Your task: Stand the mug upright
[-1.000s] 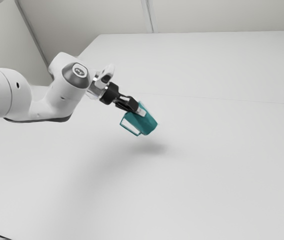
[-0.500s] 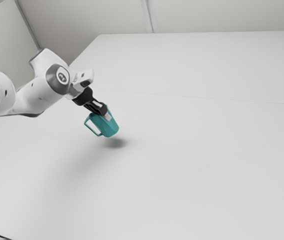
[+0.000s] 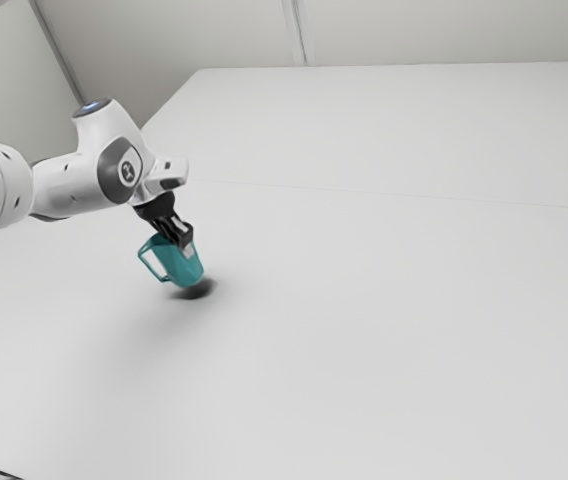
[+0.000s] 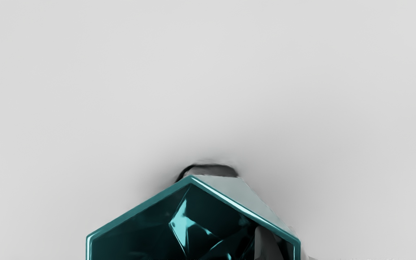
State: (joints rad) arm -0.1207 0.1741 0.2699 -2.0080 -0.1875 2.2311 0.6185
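Observation:
In the exterior view my gripper (image 3: 185,243) points down and is shut on the wall of the teal mug (image 3: 180,268). The mug leans, its mouth toward my hand and its base low, close over a dark shadow; whether the base touches the table cannot be told. Its handle faces the exterior view's left. In the wrist view the six-sided mouth of the mug (image 4: 139,231) faces the camera, and a finger of my gripper (image 4: 284,249) reaches inside beside the rim.
The white tabletop (image 3: 364,340) spreads around the mug and beyond it toward the exterior view's right. A pale upright panel (image 3: 394,130) stands behind.
Over the last second my hand has carried the mug toward the exterior view's left and lower. Hand and mug have turned steeper, and the mug has come nearer its shadow.

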